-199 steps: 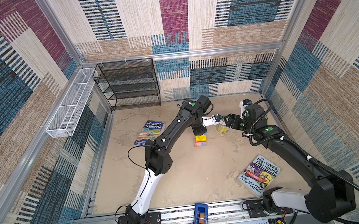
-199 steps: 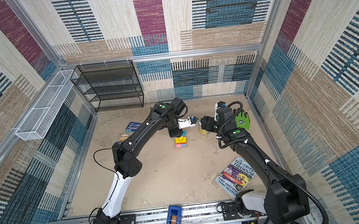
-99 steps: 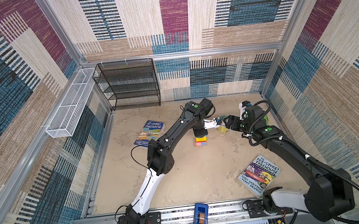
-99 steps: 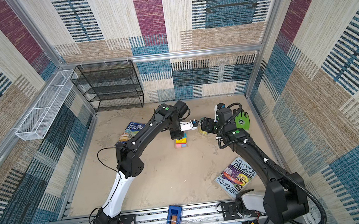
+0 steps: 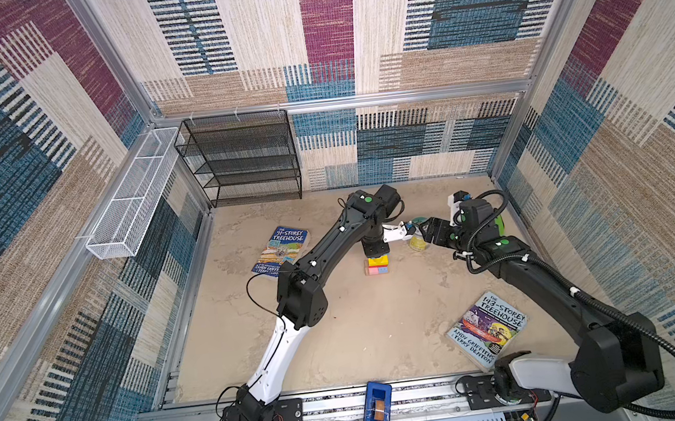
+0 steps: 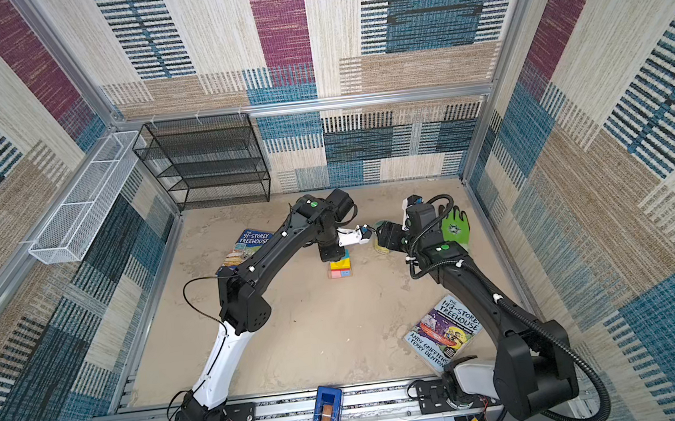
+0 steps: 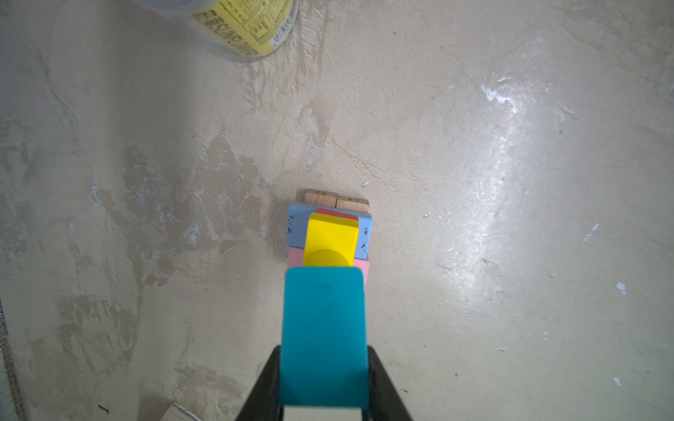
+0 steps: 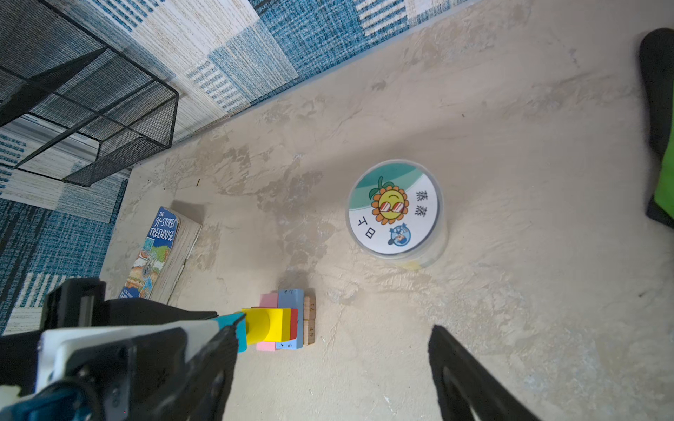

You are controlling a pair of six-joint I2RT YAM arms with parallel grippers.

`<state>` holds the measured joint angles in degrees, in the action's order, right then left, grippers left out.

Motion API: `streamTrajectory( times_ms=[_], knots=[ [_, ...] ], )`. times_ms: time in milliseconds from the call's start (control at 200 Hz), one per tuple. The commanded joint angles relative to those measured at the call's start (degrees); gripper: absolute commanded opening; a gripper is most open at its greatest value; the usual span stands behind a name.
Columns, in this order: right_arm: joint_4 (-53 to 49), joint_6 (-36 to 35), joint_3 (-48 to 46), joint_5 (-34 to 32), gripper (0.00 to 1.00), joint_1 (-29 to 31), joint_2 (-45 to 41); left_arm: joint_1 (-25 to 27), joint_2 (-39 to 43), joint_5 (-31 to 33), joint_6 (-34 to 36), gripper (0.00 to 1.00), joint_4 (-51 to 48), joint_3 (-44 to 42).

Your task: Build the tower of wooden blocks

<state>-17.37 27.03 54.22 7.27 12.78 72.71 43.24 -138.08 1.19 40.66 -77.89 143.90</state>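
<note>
The tower [image 5: 377,265] [image 6: 341,268] stands mid-floor. It has two plain wood blocks [image 7: 335,198] at the base, pink [image 7: 363,268] and light blue [image 7: 297,229] slabs over them, then red and yellow [image 7: 332,237] pieces. My left gripper [image 7: 324,364] [image 5: 376,252] points down just above it, shut on the teal house-shaped piece [image 7: 324,328] [image 6: 346,254]. Whether the teal piece touches the yellow block, I cannot tell. My right gripper [image 8: 335,339] [image 5: 423,231] hovers open and empty to the right of the tower, over the jar.
A yellow jar [image 8: 395,209] [image 5: 418,243] with a printed lid stands right of the tower. Paperbacks lie at the left [image 5: 283,249] and front right [image 5: 488,329]. A black mesh rack [image 5: 243,157] stands at the back, with a white wire basket [image 5: 134,196] on the left wall. A green glove [image 6: 456,226] lies far right.
My left arm has shifted a little and brought the teal piece lower over the tower. The right gripper has barely moved.
</note>
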Motion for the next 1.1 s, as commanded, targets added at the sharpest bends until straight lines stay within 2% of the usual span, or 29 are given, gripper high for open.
streamTrajectory(
  times_ms=[0,340,1096],
  knots=[
    [1.9,0.7,-0.2,0.6,0.83,0.0,0.0,0.0,0.2,-0.2,1.3,0.08,-0.5,0.3],
    [1.9,0.9,-0.4,0.7,0.83,-0.2,0.1,0.0,0.1,-0.2,1.4,0.17,-0.5,0.3],
    [2.0,1.2,-1.0,0.9,0.83,-0.3,-0.1,0.0,-0.8,0.6,1.4,0.21,0.4,0.1]
  ],
)
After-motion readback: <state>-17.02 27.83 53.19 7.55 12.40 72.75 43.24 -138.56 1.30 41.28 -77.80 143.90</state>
